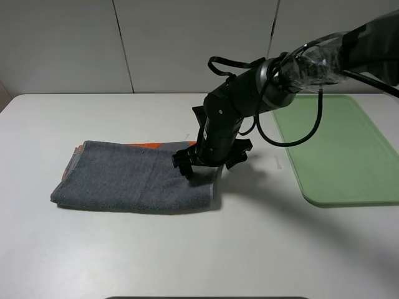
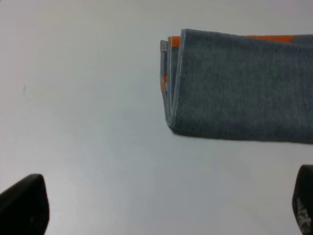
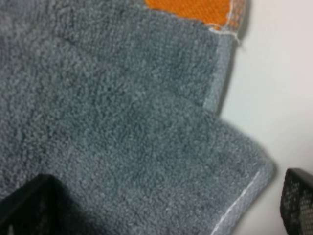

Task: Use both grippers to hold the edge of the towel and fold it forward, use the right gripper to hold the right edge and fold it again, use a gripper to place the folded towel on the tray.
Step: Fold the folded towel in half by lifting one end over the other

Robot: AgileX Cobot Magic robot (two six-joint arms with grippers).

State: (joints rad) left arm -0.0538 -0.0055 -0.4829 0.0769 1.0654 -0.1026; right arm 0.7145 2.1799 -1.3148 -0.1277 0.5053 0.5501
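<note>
- The towel [image 1: 134, 177] lies folded on the white counter [image 1: 187, 249], left of the middle. It does not touch the tray [image 1: 349, 149].
- The tray is pale green, sits at the right side of the counter, and nothing lies on it.
- In the left wrist view I see the towel's left end [image 2: 239, 88], with several layers stacked and the pale hem [image 2: 177, 78] running along each layer.
- An orange band [image 1: 149, 145] shows along the far edge of the towel, under the top grey layer.
- The right arm reaches across from the right, and its right claw [image 1: 212, 163] hangs over the towel's right end.
- In the right wrist view the right claw [image 3: 161, 205] stands wide open. One finger [image 3: 24, 205] is over the grey cloth and the other is over the bare counter, past the towel's corner.
- The right claw has hold of nothing. I cannot tell if the finger touches the cloth.
- The hem [image 3: 215, 93] and a piece of the orange band [image 3: 190, 10] are clear in that view.
- The left claw [image 2: 163, 203] is also spread fully apart, and it carries nothing. It is over bare counter, apart from the towel's left end.
- A black cable [image 1: 312, 131] hangs in a loop from the right arm, in front of the left part of the tray.
</note>
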